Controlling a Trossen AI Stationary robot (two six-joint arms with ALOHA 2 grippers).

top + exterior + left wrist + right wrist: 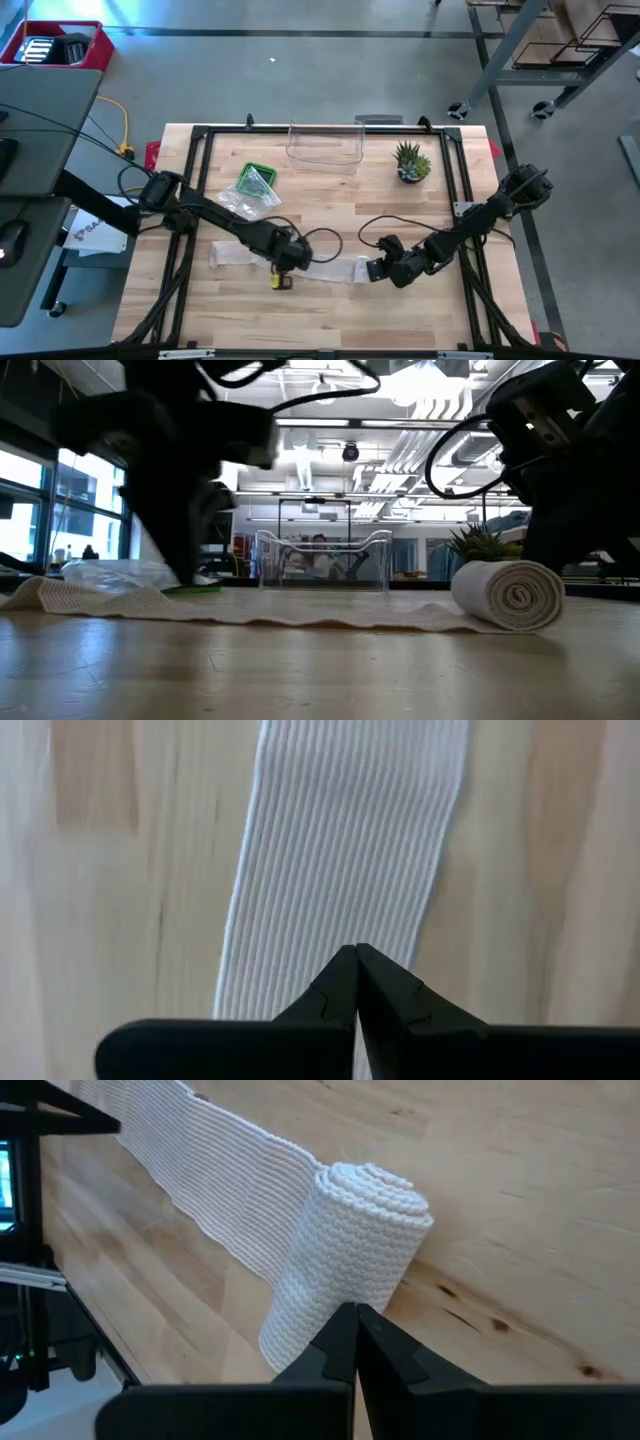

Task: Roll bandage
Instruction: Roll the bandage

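A: The right gripper (356, 1312) has its two fingers pressed tip to tip, clenched on nothing. It sits just beside the rolled end of the bandage (345, 1250), at the side of the roll.

B: And the left gripper (356, 952)?

A: Also pinched together with nothing between the fingers. It hovers over the flat, unrolled strip of the bandage, fingertips pointing down at the ribbed cloth. I cannot tell whether they touch it.

B: Where does the bandage lie on the wooden table (330, 320)?

A: Across the near half, running from side to side. From above, the loose end lies flat toward the left arm's side, the strip passes under the left gripper (285, 255), and the rolled part ends by the right gripper (385, 270). In the low view the roll (508, 593) rests on its side with its spiral end facing the camera, and the strip trails away flat along the boards.

B: Anything else on the table?

A: A clear plastic container (325, 148) stands at the far edge, near the middle. A small potted plant (411, 162) is beside it on the right arm's side. A green tray with a crumpled clear bag (255, 185) lies nearer the left arm. The small yellow and black item (281, 281) at the left gripper in the high view is part of the arm.
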